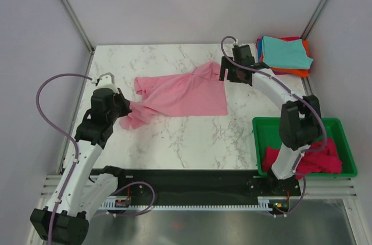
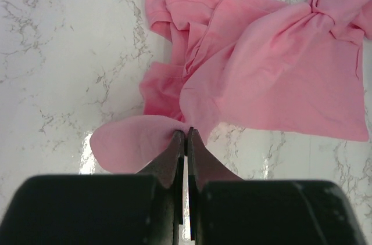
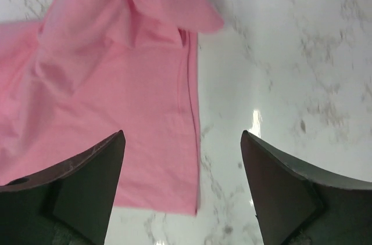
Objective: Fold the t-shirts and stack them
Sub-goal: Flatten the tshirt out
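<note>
While only the overhead camera takes in the folded stack of soft cloth t-shirts [image 1: 283,54], teal on top, at the far right corner of the white marble table [image 1: 174,140], and the magenta shirts [image 1: 318,161] heaped in the green plastic bin [image 1: 336,124], the wrist cameras settle the grips. The light pink t-shirt [image 1: 183,95] lies rumpled mid-table. The left gripper [image 2: 186,134] has its jaws pressed together, pinching a fold at the shirt's near-left edge. The right gripper [image 3: 182,137] hangs above the shirt's right edge, jaws spread wide, one over cloth, one over bare marble.
</note>
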